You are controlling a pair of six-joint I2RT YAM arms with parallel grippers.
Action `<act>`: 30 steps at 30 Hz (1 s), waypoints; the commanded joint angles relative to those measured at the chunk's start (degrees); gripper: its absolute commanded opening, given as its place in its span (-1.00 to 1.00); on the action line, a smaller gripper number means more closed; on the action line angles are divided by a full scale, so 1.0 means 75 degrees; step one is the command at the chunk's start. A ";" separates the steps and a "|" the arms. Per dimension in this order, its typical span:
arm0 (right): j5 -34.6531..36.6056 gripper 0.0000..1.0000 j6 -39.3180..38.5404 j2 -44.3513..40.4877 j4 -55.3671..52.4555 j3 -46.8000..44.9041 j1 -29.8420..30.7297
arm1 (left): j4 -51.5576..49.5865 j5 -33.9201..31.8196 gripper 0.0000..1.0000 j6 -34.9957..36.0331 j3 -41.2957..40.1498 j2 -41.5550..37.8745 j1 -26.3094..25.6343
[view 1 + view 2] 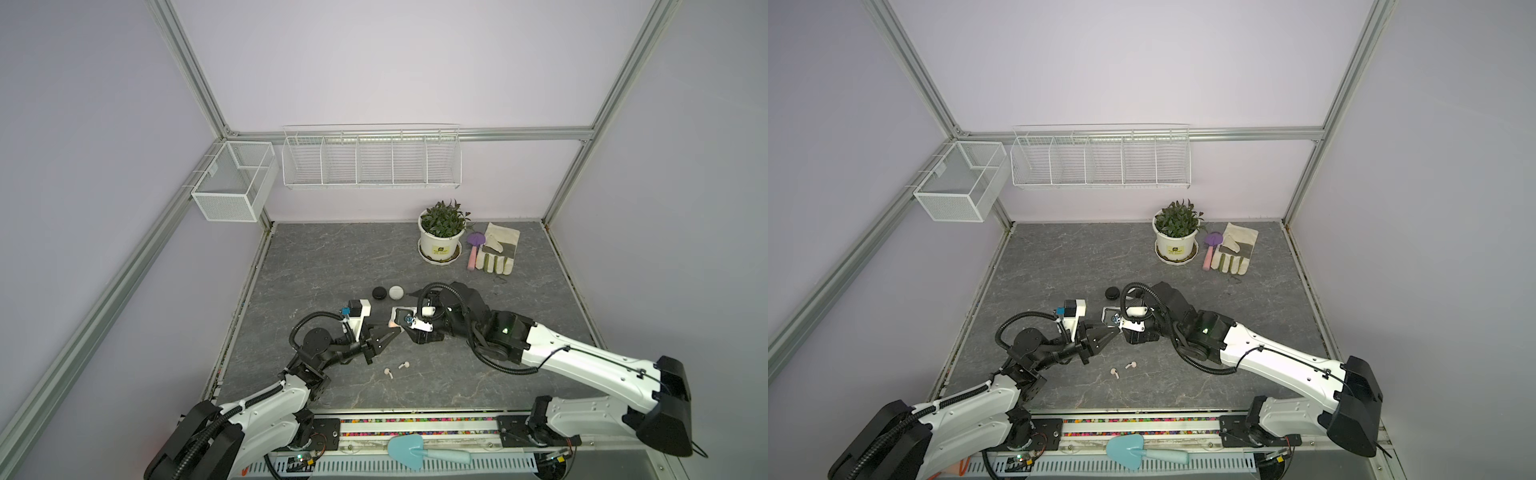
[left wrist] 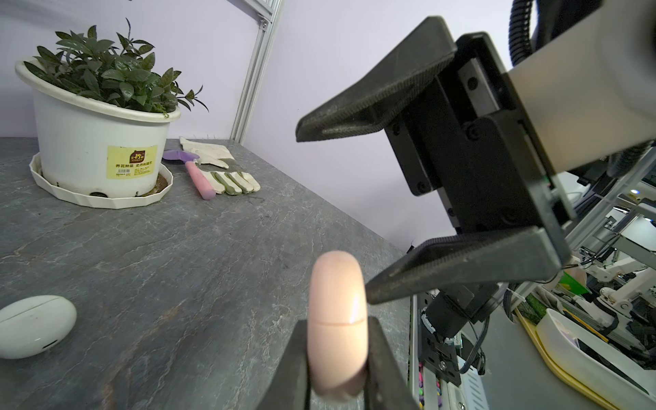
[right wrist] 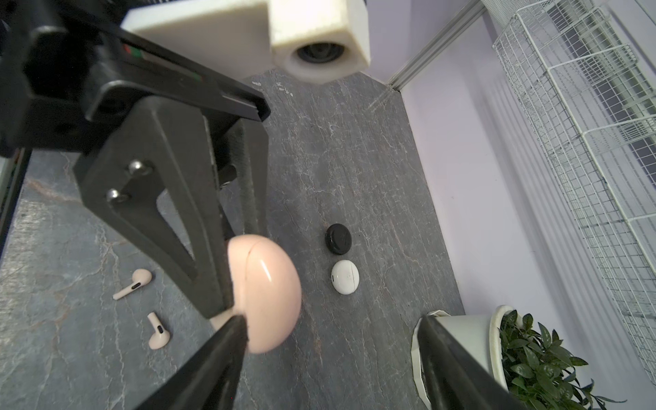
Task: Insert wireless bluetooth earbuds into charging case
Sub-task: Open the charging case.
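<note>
Right in front of your left wrist camera, the left gripper (image 2: 337, 330) has its jaws clamped tight on the pink case (image 2: 335, 284). It holds the case on edge, apparently clear of the worktop (image 1: 332, 257), about the middle of it. The seam across the case shows that the lid is closed. Your right gripper (image 2: 333, 213) faces it with its jaws spread wide and nothing between them. One of its fingertips (image 3: 238, 319) sits just beside the rim of the case; you cannot tell from these views whether it touches.

The two pink earbuds (image 1: 387, 372) (image 1: 404, 365) lie loose on the worktop, close together, between the grippers and the front edge. The white case (image 1: 396, 292) and the black case (image 1: 379, 293) sit side by side a little further back, both shut. No white or black earbuds are in sight.

You look to be at the lid-opening step: the case is held, but nothing has gone in yet. Next, you probably need to work a right fingertip into the seam and lever the lid up while the left grip holds firm. The shell looks smooth and rounded, so it may twist or squirt out if you push off-centre. Once the lid is open, go down for the earbuds one at a time.
</note>
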 commanded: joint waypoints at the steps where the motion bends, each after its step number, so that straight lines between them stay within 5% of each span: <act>1: 0.0471 0.57 -0.0130 -0.0100 0.0421 0.0046 -0.0091 | 0.0248 0.0367 -1.00 0.0007 0.0026 0.0009 -0.0039; 30: 0.0381 0.66 0.0124 -0.0056 -0.0094 0.0546 -0.0265 | 0.0204 0.0297 -1.00 0.0072 -0.0024 -0.0077 -0.0042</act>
